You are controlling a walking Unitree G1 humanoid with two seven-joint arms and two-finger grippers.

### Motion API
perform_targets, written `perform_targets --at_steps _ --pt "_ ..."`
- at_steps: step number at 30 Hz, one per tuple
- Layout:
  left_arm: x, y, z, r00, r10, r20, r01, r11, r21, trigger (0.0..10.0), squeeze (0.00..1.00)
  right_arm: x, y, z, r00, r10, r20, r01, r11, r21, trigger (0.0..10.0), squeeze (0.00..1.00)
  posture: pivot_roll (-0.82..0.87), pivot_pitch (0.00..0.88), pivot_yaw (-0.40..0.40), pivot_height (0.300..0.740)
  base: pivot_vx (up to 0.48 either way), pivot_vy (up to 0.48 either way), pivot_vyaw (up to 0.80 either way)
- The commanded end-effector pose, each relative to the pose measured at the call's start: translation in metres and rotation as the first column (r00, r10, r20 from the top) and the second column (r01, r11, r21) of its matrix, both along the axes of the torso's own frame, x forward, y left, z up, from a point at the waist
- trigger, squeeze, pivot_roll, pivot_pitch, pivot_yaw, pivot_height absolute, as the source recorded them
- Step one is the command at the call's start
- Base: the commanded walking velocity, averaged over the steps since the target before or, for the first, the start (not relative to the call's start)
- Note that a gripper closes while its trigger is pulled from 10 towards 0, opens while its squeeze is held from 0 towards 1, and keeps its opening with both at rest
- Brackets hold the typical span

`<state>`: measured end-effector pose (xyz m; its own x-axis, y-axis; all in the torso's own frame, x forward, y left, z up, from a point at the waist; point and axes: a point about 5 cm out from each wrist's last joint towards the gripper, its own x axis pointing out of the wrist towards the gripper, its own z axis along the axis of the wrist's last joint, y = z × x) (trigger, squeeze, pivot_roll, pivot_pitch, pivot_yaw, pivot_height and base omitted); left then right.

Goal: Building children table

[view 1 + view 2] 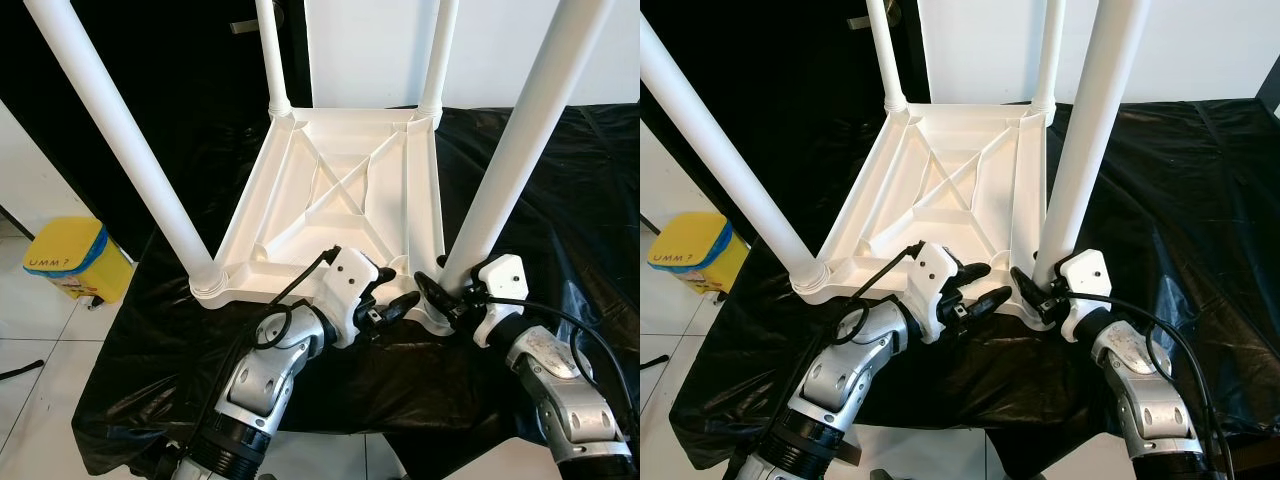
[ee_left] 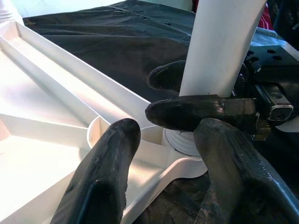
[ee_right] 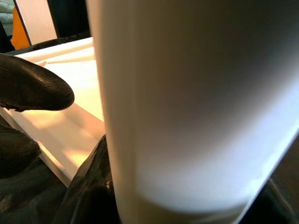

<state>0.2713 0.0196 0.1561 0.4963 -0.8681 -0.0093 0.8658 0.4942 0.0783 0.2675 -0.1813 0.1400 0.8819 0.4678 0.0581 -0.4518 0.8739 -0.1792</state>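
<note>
Right pincer (image 1: 447,290) grips table leg (image 1: 520,150); bin (image 1: 68,257) reads perhaps "UMM?".

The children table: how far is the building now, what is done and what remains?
All four white legs stand in the corners of the upturned table top on the black sheet. In hand: the right claw is closed around the base of the near right leg, apparently seating it; the left claw waits open beside that corner. Left: likely releasing the leg and turning the table upright.

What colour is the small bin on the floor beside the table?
Yellow with a blue band: the bin, clearest in the left eye view.
</note>
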Motion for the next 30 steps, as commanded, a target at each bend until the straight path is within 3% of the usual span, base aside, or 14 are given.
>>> perform_targets --at_steps 1,12,15,18,21,26,30 --pt "0.000 0.000 -0.002 1.000 0.027 0.005 -0.027 1.000 0.005 10.0 0.00 -0.004 0.002 -0.009 0.999 -0.023 -0.034 0.023 1.000 0.015 10.0 0.00 -0.24 0.054 0.056 0.740 0.000 0.000 0.00" --pt "-0.002 -0.002 -0.003 1.000 0.013 0.005 -0.013 1.000 0.006 10.0 0.00 -0.007 0.004 -0.011 0.993 -0.116 -0.028 0.118 0.991 0.069 10.0 0.00 -0.24 0.051 0.057 0.740 0.000 0.000 0.00" --pt "-0.004 -0.002 -0.004 1.000 0.007 0.000 -0.007 1.000 0.007 10.0 0.00 -0.011 0.007 -0.014 0.964 -0.263 -0.045 0.266 0.956 0.122 10.0 0.00 -0.24 0.051 0.053 0.740 0.000 0.000 0.00" --pt "-0.005 -0.002 -0.004 1.000 0.006 -0.001 -0.006 1.000 0.006 10.0 0.00 -0.011 0.007 -0.015 0.951 -0.305 -0.050 0.309 0.942 0.134 10.0 0.00 -0.24 0.050 0.050 0.740 0.000 0.000 0.00" --pt "-0.006 -0.003 -0.005 1.000 0.005 -0.002 -0.005 1.000 0.004 10.0 0.00 -0.014 0.016 -0.018 0.913 -0.401 -0.074 0.408 0.894 0.185 10.0 0.00 -0.24 0.047 0.043 0.740 0.000 0.000 0.00" --pt "-0.006 -0.004 -0.005 1.000 0.006 -0.004 -0.006 1.000 -0.001 10.0 0.00 -0.016 0.030 -0.018 0.920 -0.383 -0.085 0.393 0.896 0.208 10.0 0.00 -0.24 0.049 0.043 0.740 0.000 0.000 0.00" --pt "-0.006 -0.004 -0.005 1.000 0.007 -0.004 -0.007 1.000 -0.001 10.0 0.00 -0.016 0.029 -0.017 0.919 -0.384 -0.085 0.394 0.896 0.207 10.0 0.00 -0.23 0.056 0.037 0.740 0.000 0.000 0.00"
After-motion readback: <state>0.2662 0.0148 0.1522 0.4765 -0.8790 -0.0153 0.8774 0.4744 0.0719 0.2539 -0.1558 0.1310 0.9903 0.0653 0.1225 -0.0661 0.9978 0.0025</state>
